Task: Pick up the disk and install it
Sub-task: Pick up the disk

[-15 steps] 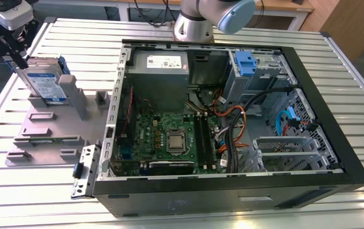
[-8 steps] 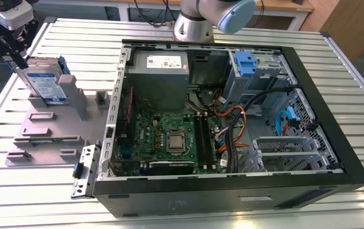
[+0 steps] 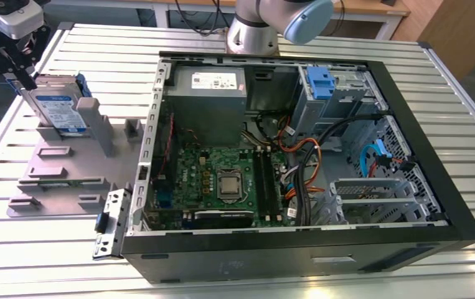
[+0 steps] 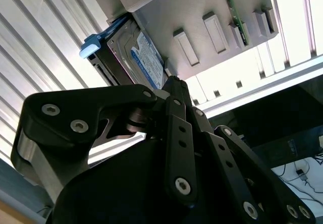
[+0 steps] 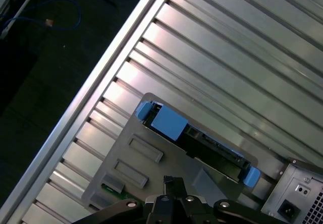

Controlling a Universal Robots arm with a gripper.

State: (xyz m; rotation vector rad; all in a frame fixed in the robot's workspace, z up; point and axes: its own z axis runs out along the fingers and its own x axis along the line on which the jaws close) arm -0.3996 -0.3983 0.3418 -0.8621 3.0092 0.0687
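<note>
hovering my gripper [image 3: 23, 78] just over the disk [image 3: 58, 109], upright at the grey rack's [image 3: 55, 168] far corner, near the table's [image 3: 55, 261] edge on the exterior view's left; its opening i cannot tell. an off-centre grab could jam the disk in its slot.

open black computer case [image 3: 304, 248] with green motherboard [image 3: 194, 167], beside grey fixture plate [image 3: 78, 169] on slatted table [image 3: 55, 252]
</note>
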